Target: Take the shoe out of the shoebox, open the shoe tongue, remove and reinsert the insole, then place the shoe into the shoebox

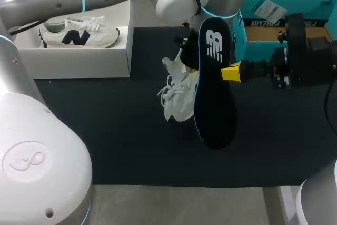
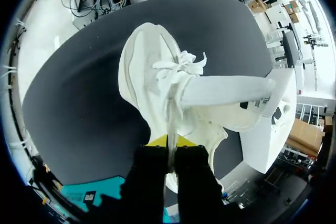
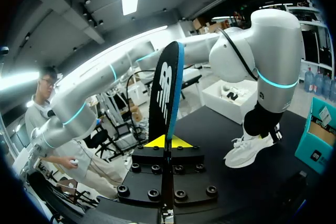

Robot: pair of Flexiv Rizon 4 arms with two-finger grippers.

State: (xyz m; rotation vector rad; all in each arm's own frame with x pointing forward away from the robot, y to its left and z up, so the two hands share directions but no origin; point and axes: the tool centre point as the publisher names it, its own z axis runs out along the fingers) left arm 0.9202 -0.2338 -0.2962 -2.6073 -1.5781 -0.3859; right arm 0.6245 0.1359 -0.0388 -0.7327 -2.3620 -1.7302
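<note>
Insole (image 1: 213, 96), flat dark oval, pinched in right gripper (image 1: 230, 72) beside white shoe (image 1: 176, 104).

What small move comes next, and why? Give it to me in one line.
Probably shift the shoe with the left end effector while holding the insole still in the right end effector. The insole is fully out of the shoe and clamped in that end effector right beside it, while the left end effector grips the shoe, so reinsertion looks like the next step.
</note>
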